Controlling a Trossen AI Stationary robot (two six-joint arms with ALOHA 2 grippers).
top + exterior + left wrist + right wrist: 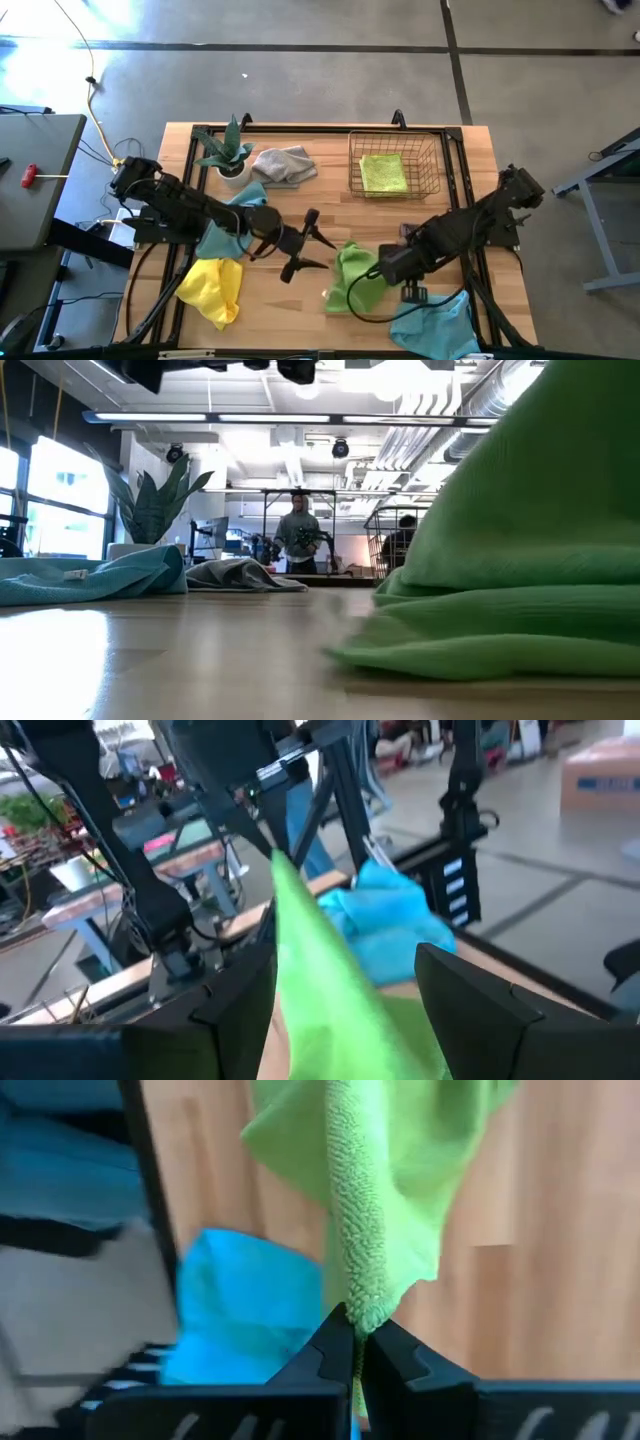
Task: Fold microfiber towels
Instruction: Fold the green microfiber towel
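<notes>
The green towel is pinched by the closed right gripper; the opposite corner should be taken by the partly open, empty left gripper.

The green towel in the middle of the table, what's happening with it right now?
The right tool is shut on an edge of the lime green towel, lifting part of it off the table. The left tool is open beside it, holding nothing. Another green towel already lies in the wire basket; the yellow towel, two blue towels and the grey towel wait unfolded.
</notes>
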